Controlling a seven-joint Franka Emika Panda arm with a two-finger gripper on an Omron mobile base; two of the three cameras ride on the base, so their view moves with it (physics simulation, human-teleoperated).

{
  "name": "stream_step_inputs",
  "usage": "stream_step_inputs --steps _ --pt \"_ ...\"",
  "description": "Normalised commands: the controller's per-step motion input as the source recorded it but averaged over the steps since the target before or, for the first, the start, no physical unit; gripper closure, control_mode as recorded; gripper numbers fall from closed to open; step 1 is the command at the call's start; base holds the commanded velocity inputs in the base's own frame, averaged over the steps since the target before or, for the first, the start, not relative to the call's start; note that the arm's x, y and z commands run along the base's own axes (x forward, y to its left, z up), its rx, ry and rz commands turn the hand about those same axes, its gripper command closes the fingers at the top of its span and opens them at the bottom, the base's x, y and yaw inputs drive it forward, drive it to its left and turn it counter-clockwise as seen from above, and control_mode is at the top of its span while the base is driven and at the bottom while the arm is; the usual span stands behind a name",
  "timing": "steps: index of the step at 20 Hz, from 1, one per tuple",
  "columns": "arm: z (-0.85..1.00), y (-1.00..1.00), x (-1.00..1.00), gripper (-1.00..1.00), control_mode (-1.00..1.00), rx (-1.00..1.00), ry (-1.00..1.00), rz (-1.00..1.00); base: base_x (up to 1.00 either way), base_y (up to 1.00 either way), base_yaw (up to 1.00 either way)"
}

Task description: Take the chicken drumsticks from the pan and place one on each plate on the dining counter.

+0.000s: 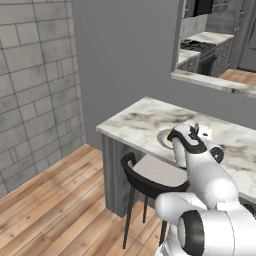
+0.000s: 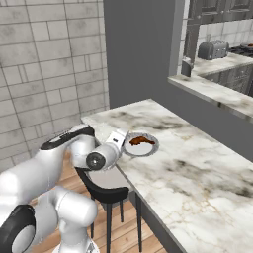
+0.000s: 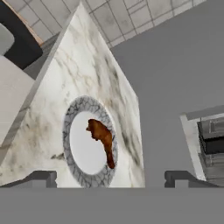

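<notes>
One drumstick (image 3: 101, 141) already lies on a plate (image 3: 70, 135) on the bench (image 2: 197, 173), so this half looks done; the other drumstick I judge is still to fetch. My jaws (image 3: 109, 177) are released and empty, hanging just above, with the drumstick between the fingertips (image 3: 41, 177) but apart.

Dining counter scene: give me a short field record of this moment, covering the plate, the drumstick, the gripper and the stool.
surface: dining counter, white-grey veined marble
plate: one round plate near the counter's front edge
drumstick: one chicken drumstick lying on the plate, free of the fingers
gripper: gripper open, above the plate, holding nothing
stool: black-backed stool at the counter, below the plate's edge
task state: this plate served; second plate and pan not seen here
</notes>
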Motion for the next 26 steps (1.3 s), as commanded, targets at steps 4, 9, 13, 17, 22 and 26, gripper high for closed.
stream_step_inputs --steps 4,9,13,17,22,26 --pt "0.98 0.0 -1.0 -1.0 -1.0 -0.21 0.28 0.35 0.0 0.0 0.0" --pt "0.96 0.0 -1.0 -1.0 -1.0 -0.22 0.26 0.4 0.0 0.0 0.0" --pt "0.64 -0.01 -0.97 -1.0 -1.0 -0.2 0.28 0.42 0.0 0.0 0.0" --pt "-0.09 0.03 -0.79 -1.0 -1.0 -0.17 0.55 0.36 0.0 0.0 0.0" --pt "-0.83 0.52 -0.19 -1.0 -1.0 -0.23 0.67 0.21 0.0 0.0 0.0" --pt "-0.83 0.68 0.0 -1.0 -1.0 -0.26 0.36 0.08 0.0 0.0 0.0"
